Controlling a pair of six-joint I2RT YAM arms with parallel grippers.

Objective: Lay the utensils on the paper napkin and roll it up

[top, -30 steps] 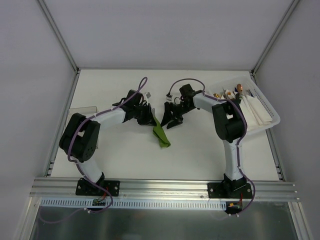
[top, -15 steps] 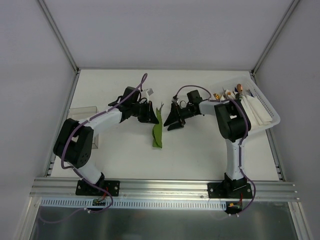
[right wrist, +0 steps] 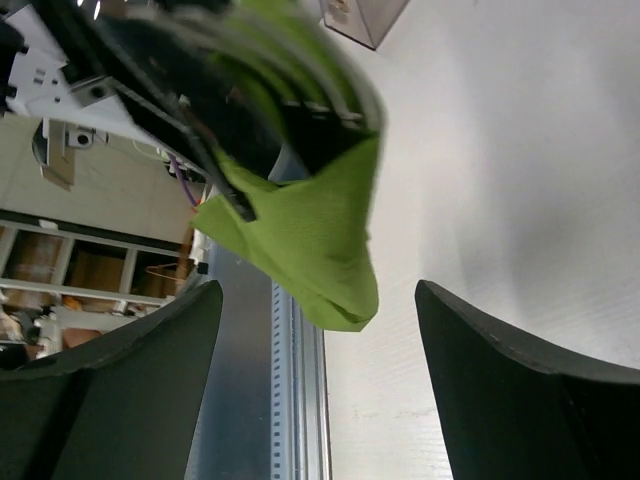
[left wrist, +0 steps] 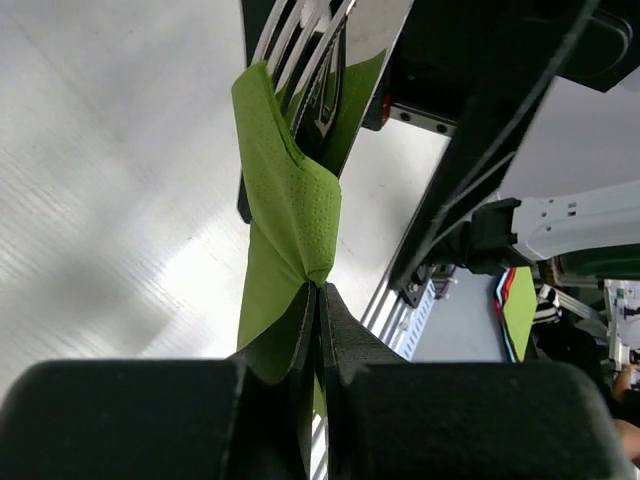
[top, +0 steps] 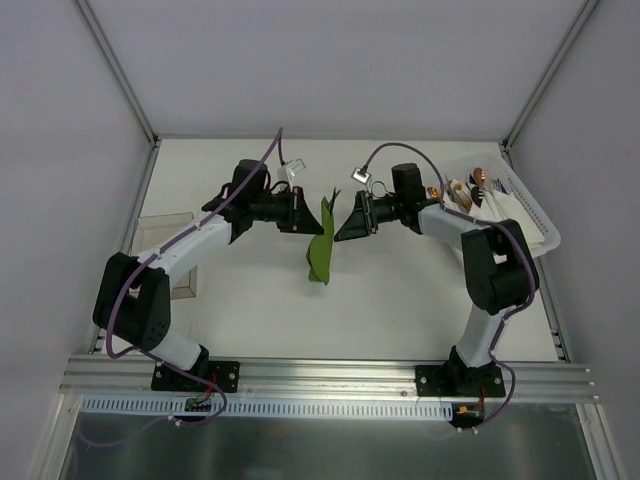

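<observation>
- The green napkin (top: 321, 243) is held a little to the 12 o'clock side of the middle of the table (top: 400, 300), bunched into a narrow strip that runs from 12 to 6 o'clock in the top view
- The left gripper (top: 304, 214) is clamped onto the napkin from its 9 o'clock side; in the left wrist view the fingers (left wrist: 350, 335) are pressed together with green paper pinched between them
- The utensils (left wrist: 300, 40) are wrapped in the far part of the napkin, and silvery fork tines are seen poking out of its end; how many pieces are inside cannot be told
- The right gripper (top: 339, 217) is spread wide at 3 o'clock of the napkin and nothing is gripped by it; in the right wrist view its fingers (right wrist: 150, 380) are set well apart, with the napkin seen between them and touched by neither
- Whether the lower end of the napkin rests on the table cannot be told
- A white basket (top: 535, 210) is placed at 2 o'clock on the table, and white napkins (top: 505, 220) and copper-tipped cutlery (top: 478, 178) are kept in it
- A clear box (top: 165, 228) is set at the 9 o'clock edge
</observation>
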